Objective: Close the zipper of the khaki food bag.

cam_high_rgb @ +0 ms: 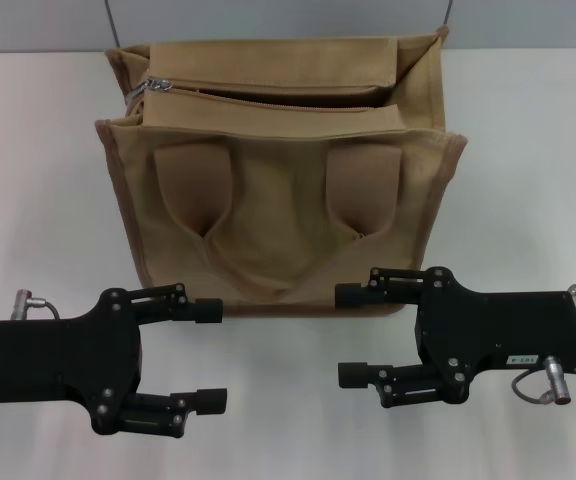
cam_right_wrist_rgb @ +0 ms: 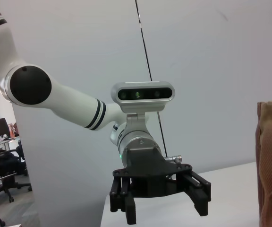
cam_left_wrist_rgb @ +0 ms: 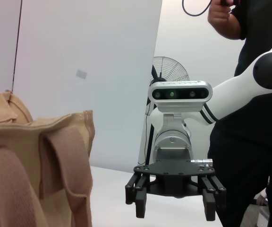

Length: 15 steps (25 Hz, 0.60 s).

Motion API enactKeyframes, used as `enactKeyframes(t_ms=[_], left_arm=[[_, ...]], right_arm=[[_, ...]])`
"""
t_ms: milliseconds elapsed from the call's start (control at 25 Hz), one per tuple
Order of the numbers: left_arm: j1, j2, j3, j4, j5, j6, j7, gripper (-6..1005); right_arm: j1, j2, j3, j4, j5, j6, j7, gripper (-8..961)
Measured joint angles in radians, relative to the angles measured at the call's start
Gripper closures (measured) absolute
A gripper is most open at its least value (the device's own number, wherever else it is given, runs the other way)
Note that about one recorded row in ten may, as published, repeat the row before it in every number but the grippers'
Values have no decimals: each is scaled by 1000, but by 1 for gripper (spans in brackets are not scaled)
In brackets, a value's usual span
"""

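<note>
**Both pincers wide, bag in front**

My left gripper point(cam_high_rgb: 211, 356) hangs low over the white table point(cam_high_rgb: 528, 150), near the edge closest to me, fingers spread wide with nothing between them. My right gripper point(cam_high_rgb: 353, 335) sits opposite it, just as wide and just as empty, so the two face each other across a bare gap of tabletop. From my left wrist I see the right one point(cam_left_wrist_rgb: 173, 203) head-on, its fingers point(cam_left_wrist_rgb: 215, 198) parted; from my right wrist I see the left one point(cam_right_wrist_rgb: 160, 202) the same way.

Just beyond both stands the khaki food bag point(cam_high_rgb: 278, 220), upright and square to me (its front panel nearly fills the middle of my head view). My right gripper's upper finger reaches close to the bag's lower front edge; whether it touches I cannot tell. The two wide strap handles point(cam_high_rgb: 196, 185) flop down over the front.

Along the top runs the zipper point(cam_high_rgb: 298, 97), gaping open for most of its length. Its small silver slider point(cam_high_rgb: 156, 85) rests at the end on my left.
</note>
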Motion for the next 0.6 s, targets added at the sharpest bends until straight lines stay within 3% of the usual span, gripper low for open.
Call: enactKeyframes(t_ms=[600], left_arm=[[3,0,-4,0,1,1,-2,178]], right_arm=[[4,1,0,1,0,-2,-1,185]])
